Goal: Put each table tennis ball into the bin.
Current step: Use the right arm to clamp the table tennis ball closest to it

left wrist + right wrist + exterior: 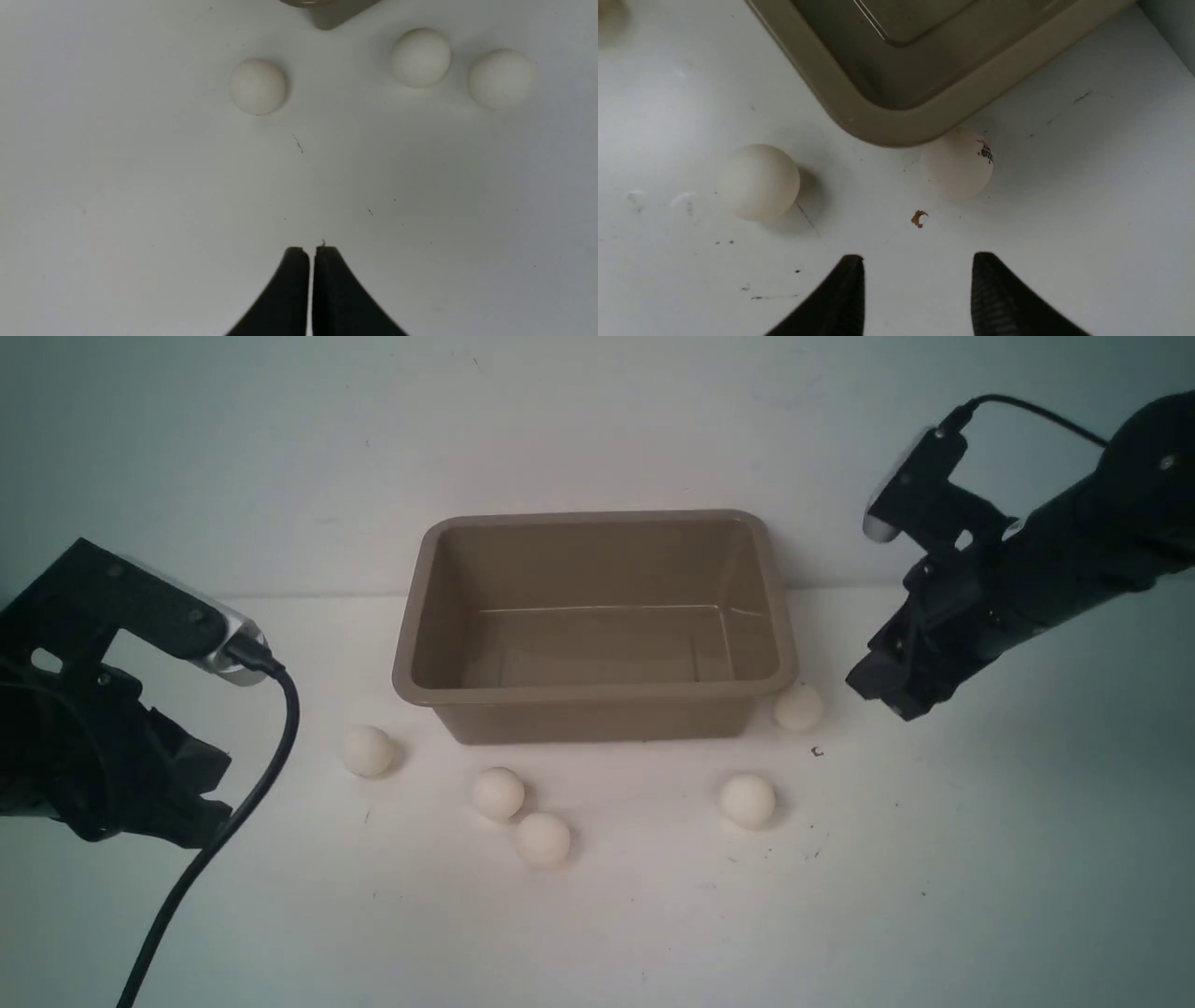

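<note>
The taupe-brown bin [420,616] stands in the middle of the table with nothing inside. Several white table tennis balls lie on the table around its near side: one at the left [368,750], two close together [497,793] [542,840], one further right [748,800], and one touching the bin's right front corner [798,707] [957,162] that bears a dark printed mark. My right gripper [882,695] [918,266] hovers just right of that ball, open, nothing between its fingers. At the far left my left gripper [201,803] [310,252] is shut and empty.
A small brown speck [919,218] lies on the white table between the right gripper and the marked ball. A black cable [233,821] hangs from the left wrist camera. A pale wall rises behind the bin.
</note>
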